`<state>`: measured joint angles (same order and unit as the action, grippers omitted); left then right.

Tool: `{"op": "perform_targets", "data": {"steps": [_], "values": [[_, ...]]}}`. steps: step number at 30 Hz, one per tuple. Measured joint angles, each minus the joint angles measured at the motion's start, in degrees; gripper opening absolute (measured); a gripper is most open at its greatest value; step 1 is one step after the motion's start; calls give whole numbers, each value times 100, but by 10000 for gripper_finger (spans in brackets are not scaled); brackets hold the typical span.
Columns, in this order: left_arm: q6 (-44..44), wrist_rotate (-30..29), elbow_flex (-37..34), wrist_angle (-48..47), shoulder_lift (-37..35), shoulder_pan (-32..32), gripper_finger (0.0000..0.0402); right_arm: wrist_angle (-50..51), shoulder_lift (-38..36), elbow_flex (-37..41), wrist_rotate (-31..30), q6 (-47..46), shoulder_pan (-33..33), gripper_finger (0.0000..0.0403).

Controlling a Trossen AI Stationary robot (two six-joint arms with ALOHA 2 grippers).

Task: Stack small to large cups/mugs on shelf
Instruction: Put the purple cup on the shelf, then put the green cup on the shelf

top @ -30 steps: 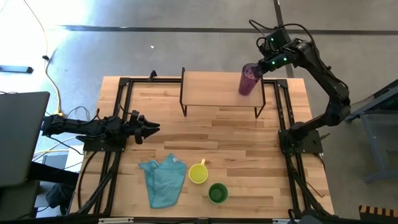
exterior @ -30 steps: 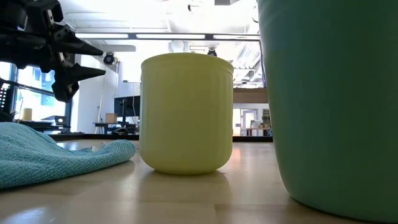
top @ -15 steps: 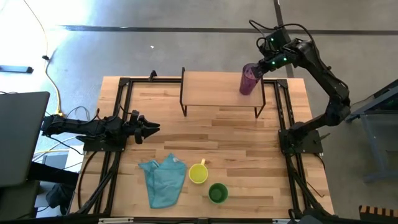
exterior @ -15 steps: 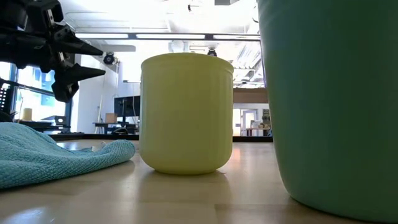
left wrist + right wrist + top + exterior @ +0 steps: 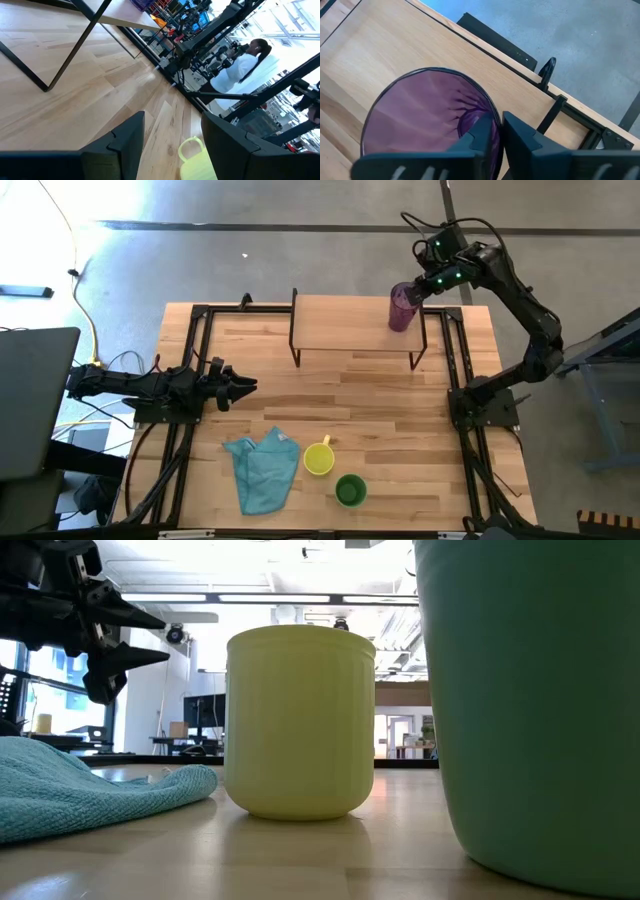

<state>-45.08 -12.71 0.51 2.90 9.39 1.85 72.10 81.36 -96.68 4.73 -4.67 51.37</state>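
Observation:
The translucent purple tumbler (image 5: pixel 403 308) is over the right end of the light-wood shelf (image 5: pixel 345 325), and my right gripper (image 5: pixel 420 290) is shut on its rim. The right wrist view looks down into the tumbler (image 5: pixel 425 120). The small yellow mug (image 5: pixel 319 458) and the green cup (image 5: pixel 350 490) stand on their bases near the table's near edge, beside the teal cloth (image 5: pixel 262 470). My left gripper (image 5: pixel 250 386) waits open above the table's left side, its fingers level and pointing right. The low view shows the mug (image 5: pixel 300 720) and the cup (image 5: pixel 530 700) close up. My right gripper (image 5: pixel 492 127) pinches the tumbler's rim (image 5: pixel 496 116) on its right side, one finger (image 5: pixel 479 134) inside the tumbler and one (image 5: pixel 522 142) outside. The fingers come from above, slanting down. The tumbler hangs nearly upright over the shelf board; whether its base touches the board I cannot tell.
The shelf's thin dark legs (image 5: pixel 70 45) stand on the slatted tabletop (image 5: pixel 330 405). Black metal frames run along the table's left and right sides (image 5: pixel 455 395). A laptop (image 5: pixel 35 400) sits left of the table. A person in white (image 5: pixel 245 65) shows in the room beyond.
The tumbler's lower end has swung slightly toward the table's right in my right gripper's hold, so it stands more upright over the shelf's right end.

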Motion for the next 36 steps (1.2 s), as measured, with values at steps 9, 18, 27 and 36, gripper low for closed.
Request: {"op": "perform_targets", "data": {"steps": [9, 18, 27, 36], "values": [[0, 0, 0, 0, 1, 0, 184, -1, 0, 0, 49, -2, -2, 54], [22, -2, 0, 0, 0, 0, 184, -40, 2, 0, 151, -2, -2, 55], [22, -1, 0, 0, 0, 0, 184, -53, 121, 2, 184, -133, -39, 59], [22, 0, 0, 0, 1, 0, 184, -326, 155, 2, 179, -151, -92, 104]]}}
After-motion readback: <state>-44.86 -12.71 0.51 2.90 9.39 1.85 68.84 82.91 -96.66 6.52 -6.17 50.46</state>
